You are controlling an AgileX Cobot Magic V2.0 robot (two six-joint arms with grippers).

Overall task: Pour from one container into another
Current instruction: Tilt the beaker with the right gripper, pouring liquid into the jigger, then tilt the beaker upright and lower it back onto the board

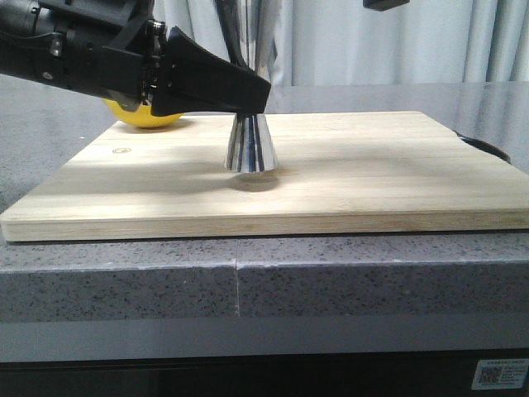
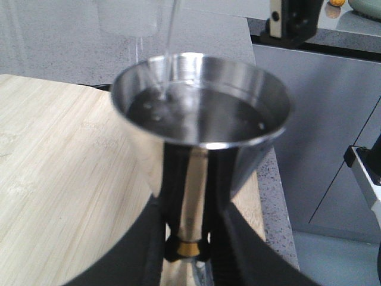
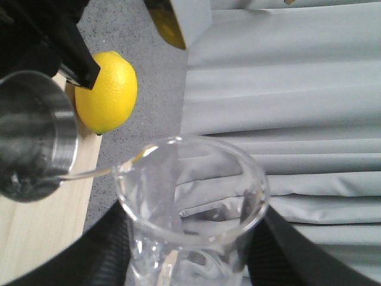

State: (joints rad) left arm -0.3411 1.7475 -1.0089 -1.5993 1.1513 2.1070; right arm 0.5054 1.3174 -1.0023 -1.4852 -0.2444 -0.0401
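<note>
The steel jigger (image 1: 250,147) is held upright just above the wooden board (image 1: 372,174). My left gripper (image 1: 253,98) is shut on its narrow gold waist (image 2: 188,247). Its upper cup (image 2: 202,110) holds clear liquid with small bubbles. My right gripper (image 3: 190,256) is shut on the glass beaker (image 3: 190,190), which is tilted above the jigger (image 3: 33,134). A thin clear stream (image 3: 89,174) runs from the beaker's spout into the cup. In the left wrist view the beaker (image 2: 134,18) is blurred above the cup's far rim. The front view cuts off the beaker and my right gripper.
A yellow lemon (image 1: 140,117) lies at the board's back left corner, behind my left arm. The board rests on a grey speckled counter (image 1: 372,281). A dark round object (image 1: 489,149) sits by the board's right edge. Pale curtains hang behind.
</note>
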